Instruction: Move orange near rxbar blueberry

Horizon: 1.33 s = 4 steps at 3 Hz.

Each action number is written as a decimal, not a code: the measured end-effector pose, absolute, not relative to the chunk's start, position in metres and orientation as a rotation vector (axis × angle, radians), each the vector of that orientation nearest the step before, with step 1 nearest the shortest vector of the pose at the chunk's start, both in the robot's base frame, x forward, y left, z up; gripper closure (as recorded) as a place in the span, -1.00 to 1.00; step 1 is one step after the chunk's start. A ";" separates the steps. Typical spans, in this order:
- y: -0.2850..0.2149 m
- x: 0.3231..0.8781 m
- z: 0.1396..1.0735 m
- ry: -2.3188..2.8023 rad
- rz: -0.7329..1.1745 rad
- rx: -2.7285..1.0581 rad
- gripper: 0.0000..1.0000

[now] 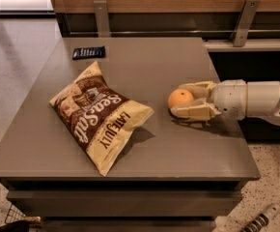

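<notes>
Jaws astride orange (180, 98), near right table (154, 57) edge — rxbar blueberry (88, 52) far-left

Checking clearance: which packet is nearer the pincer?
The Late July chip bag, central; the dark rxbar lies farther back. The pincer is at the orange.

Single cream-coloured gripper (177, 100) is lying level and pointing leftward in the camera view, with the white cylindrical wrist (231, 99) sitting directly behind it and the pale forearm (263, 98) stretching horizontally further behind, entering from the right edge.
</notes>
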State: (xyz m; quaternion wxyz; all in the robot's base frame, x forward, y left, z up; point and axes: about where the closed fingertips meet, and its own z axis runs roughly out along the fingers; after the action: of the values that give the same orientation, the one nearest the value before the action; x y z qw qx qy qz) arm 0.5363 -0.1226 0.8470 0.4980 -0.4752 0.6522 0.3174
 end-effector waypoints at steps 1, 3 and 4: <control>-0.120 0.536 0.847 1.577 0.772 -1.154 0.52; -0.117 0.536 0.847 1.574 0.776 -1.159 1.00; -0.113 0.546 0.865 1.554 0.761 -1.179 1.00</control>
State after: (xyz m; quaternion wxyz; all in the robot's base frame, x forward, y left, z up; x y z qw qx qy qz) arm 0.5460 -0.1131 0.8647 0.5004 -0.4875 0.6426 0.3148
